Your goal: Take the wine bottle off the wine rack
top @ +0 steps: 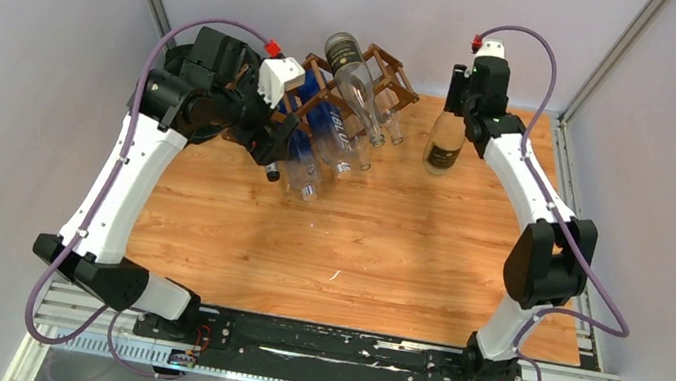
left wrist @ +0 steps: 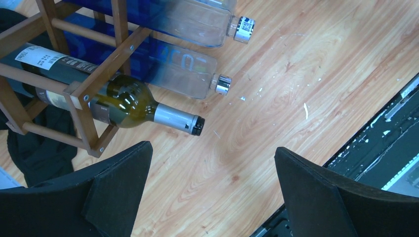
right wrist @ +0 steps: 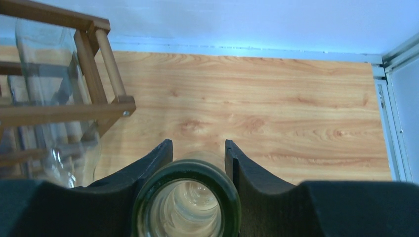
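One wine bottle (top: 444,146) stands upright just right of the wine rack (right wrist: 64,113), already out of it. The right gripper (right wrist: 197,145) pinches its neck, likely to set it on the table (top: 356,244). The left gripper (left wrist: 212,150) hangs jaws wide over a racked green bottle (left wrist: 131,101), probably next.

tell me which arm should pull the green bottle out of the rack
Left. The left gripper is open and hangs near the green bottle's neck at the rack's left end. The right gripper is shut on a second bottle, right of the rack.
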`<control>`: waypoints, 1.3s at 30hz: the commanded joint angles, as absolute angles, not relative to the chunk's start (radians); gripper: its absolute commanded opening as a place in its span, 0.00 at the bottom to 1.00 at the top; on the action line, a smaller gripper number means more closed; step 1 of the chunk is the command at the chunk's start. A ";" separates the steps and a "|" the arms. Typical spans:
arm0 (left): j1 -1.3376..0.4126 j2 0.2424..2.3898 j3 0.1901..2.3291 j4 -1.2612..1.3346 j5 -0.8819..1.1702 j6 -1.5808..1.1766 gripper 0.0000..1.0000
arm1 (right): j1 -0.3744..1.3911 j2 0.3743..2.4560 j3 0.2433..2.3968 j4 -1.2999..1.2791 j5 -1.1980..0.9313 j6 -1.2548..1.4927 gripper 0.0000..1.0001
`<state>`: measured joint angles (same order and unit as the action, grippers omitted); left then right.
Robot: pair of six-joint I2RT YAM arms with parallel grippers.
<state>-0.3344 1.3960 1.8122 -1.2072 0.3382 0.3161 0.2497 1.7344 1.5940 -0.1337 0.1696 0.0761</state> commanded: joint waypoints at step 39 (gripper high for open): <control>-0.320 1.327 1.775 -1.216 0.339 0.334 1.00 | 0.246 1.572 1.702 -0.163 0.121 0.218 0.94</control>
